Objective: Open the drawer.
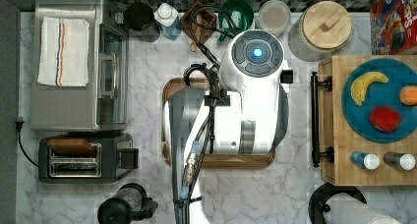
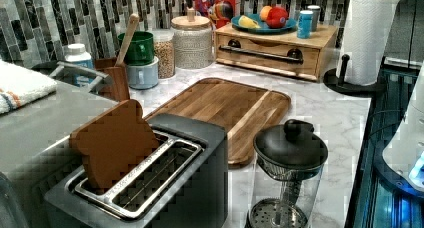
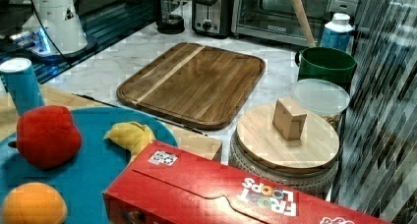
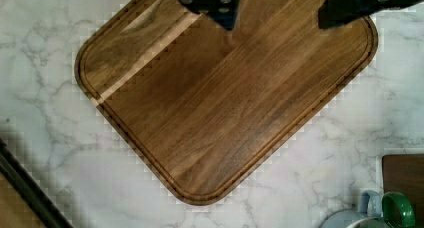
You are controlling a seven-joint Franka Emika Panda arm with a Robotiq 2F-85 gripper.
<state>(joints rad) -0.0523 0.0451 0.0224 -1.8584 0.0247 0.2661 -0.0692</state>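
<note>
The drawer [image 2: 270, 52] is light wood and sits shut in its box at the far end of the counter in the left view. A long black bar handle [image 2: 262, 54] runs across its front. In the top view the handle [image 1: 314, 118] lies along the box's left side, just right of my white arm [image 1: 253, 96]. My gripper [image 4: 280, 8] hangs above the dark walnut cutting board [image 4: 225, 98], open, with nothing between its two black fingers [image 4: 212, 3]. A dark bar [image 4: 25, 188] crosses one corner of the wrist view beside the board.
On the drawer box stand a blue plate [image 1: 388, 76] with fruit and two shakers [image 1: 365, 160]. A paper towel holder [image 2: 367, 38], a lidded jar [image 1: 324, 27], a cereal box [image 1: 393, 20], a toaster [image 1: 81, 157], a toaster oven [image 1: 74, 62] and a coffee press [image 2: 287, 173] ring the board.
</note>
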